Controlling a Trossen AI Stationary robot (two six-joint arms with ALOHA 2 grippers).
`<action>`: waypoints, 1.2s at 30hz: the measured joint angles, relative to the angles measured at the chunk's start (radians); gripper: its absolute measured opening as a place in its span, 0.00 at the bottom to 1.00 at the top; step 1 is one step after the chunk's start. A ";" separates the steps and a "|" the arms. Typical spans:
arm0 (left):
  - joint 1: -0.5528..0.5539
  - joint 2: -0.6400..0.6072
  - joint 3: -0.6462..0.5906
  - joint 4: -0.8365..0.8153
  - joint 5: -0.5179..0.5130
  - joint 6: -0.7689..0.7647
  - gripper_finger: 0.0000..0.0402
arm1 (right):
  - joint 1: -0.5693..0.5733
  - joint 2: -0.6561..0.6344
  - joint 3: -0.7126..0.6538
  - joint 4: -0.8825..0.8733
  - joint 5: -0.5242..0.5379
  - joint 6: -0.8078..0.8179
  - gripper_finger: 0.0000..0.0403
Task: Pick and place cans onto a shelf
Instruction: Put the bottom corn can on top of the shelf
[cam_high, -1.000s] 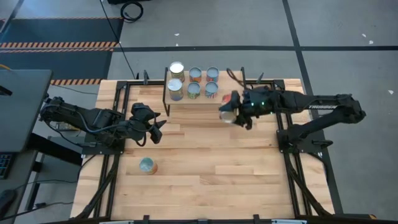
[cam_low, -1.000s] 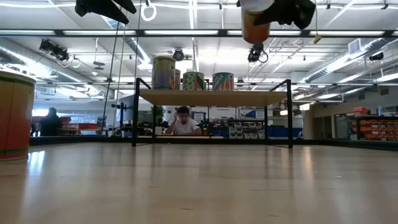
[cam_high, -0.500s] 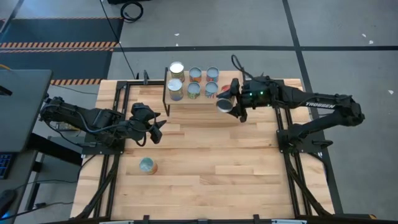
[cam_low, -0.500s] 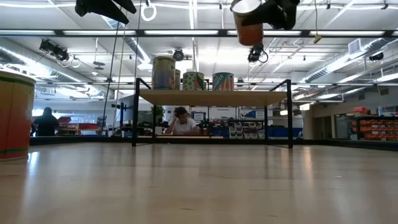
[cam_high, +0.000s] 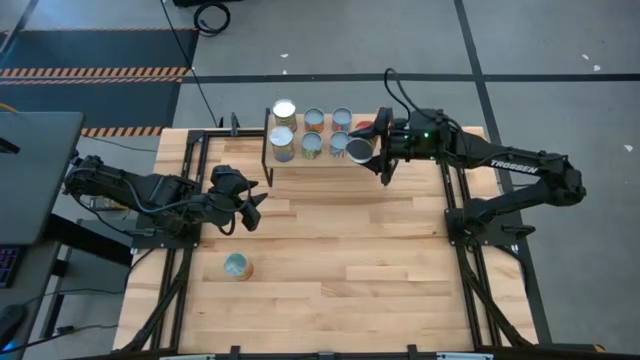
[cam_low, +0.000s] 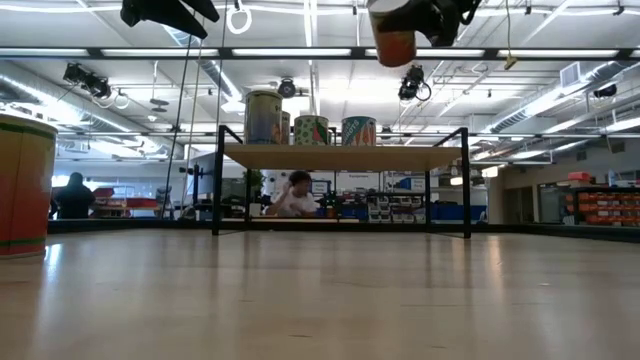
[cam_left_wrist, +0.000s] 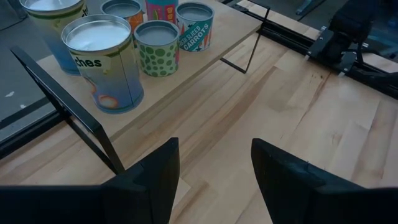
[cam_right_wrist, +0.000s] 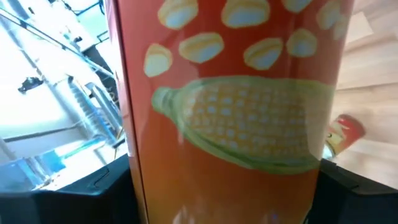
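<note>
My right gripper (cam_high: 368, 150) is shut on an orange corn-label can (cam_right_wrist: 230, 124), held in the air at the right end of the shelf (cam_high: 325, 160); the low view shows the can (cam_low: 392, 35) above shelf height. The light-wood shelf (cam_low: 340, 156) on black legs carries several cans (cam_high: 312, 145), two of them larger (cam_high: 283, 143). One more can (cam_high: 237, 266) stands on its base on the tabletop at the near left. My left gripper (cam_high: 255, 200) is open and empty over the table, left of the shelf; its wrist view (cam_left_wrist: 214, 180) looks at the shelf. My right gripper pinches the can's side wall (cam_right_wrist: 143, 186) between its two fingers, which come level from the table's right side. The can is lifted clear of table and shelf, tipped well over with its silver top (cam_high: 357, 150) toward the near side.
Black rails (cam_high: 200, 150) run along the table's left and right sides. The arm bases stand at mid-left (cam_high: 160, 225) and mid-right (cam_high: 480, 225). A person (cam_low: 292, 195) shows in the room beyond the shelf. Bare wood tabletop (cam_high: 350, 260) lies in the middle and near part.
My right gripper has carried the orange can toward the table's far edge and a little left, up to the shelf's right end, and has risen slightly. The can stays shut in the fingers and clear of everything.
</note>
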 joint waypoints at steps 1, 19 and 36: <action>0.000 0.000 0.000 0.000 -0.001 0.000 0.51 | -0.005 -0.002 0.000 0.000 -0.008 0.002 0.77; 0.006 0.000 0.000 0.000 0.007 0.000 0.51 | -0.062 -0.041 0.000 -0.044 -0.125 0.486 0.77; 0.006 0.000 0.000 0.000 0.007 0.000 0.51 | -0.341 -0.055 0.000 -0.097 -0.342 0.781 0.77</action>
